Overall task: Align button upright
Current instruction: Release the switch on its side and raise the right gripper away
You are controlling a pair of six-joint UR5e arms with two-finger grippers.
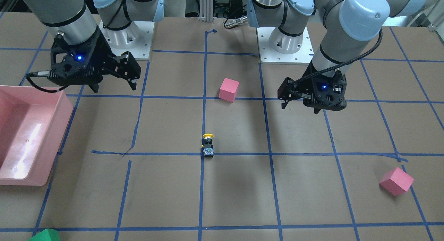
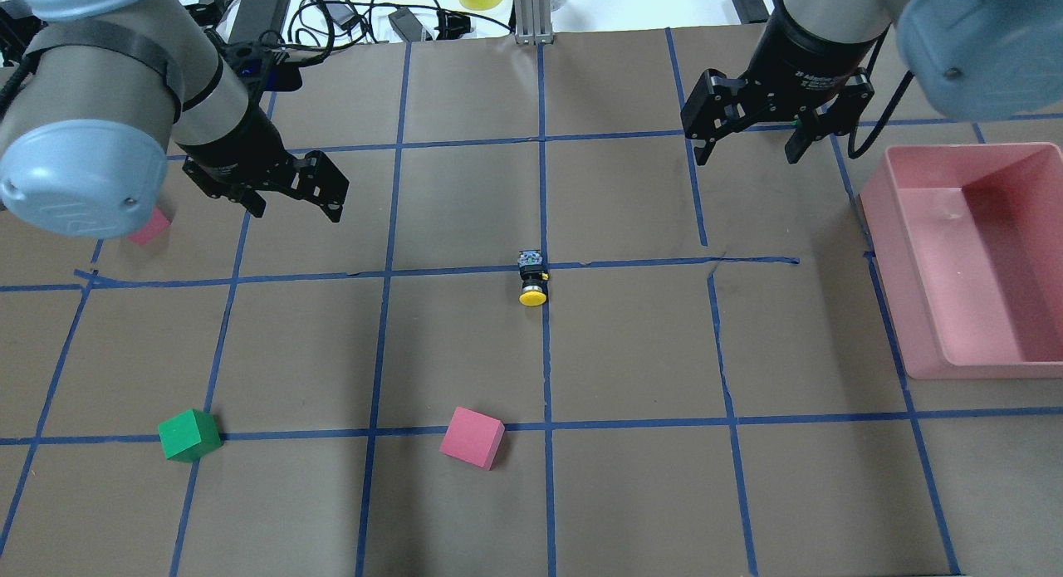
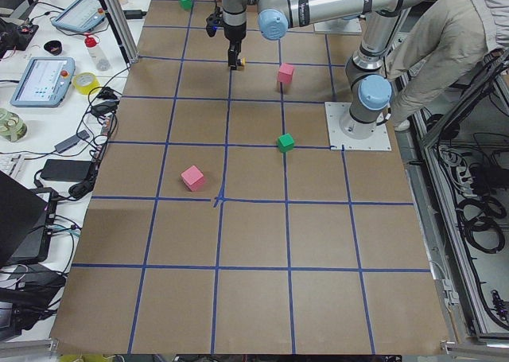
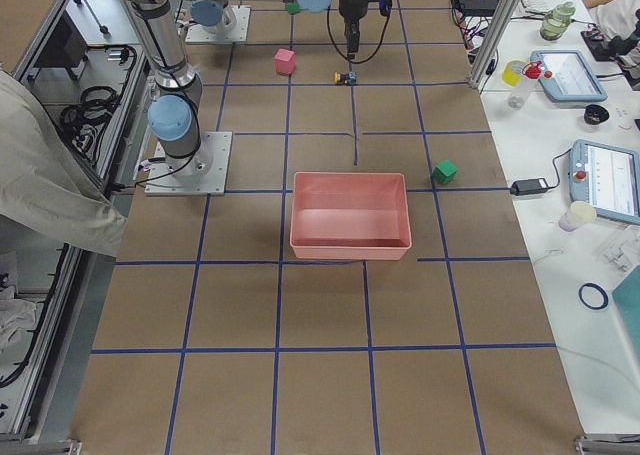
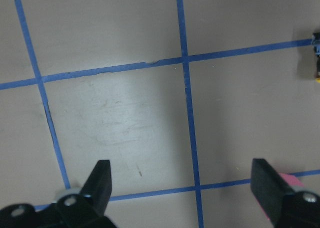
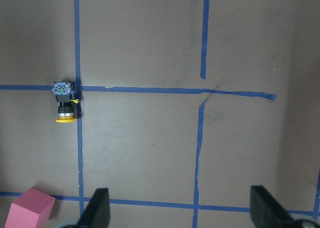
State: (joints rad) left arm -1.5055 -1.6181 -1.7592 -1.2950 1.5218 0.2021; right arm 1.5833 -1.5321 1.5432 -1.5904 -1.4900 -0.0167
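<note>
Our left pincer and right pincer hang spread wide, holding nothing. Between them the button lies on its side on blue tape, yellow cap toward us, black middle. We count one button, two green cubes, two pink cubes, one pink bin; our left arm half hides one of them.

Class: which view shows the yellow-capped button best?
Right wrist view: the button lies unobstructed, cap, body and base distinct. Overhead and front views show it smaller; left wrist clips it at the edge; side views, a speck.
</note>
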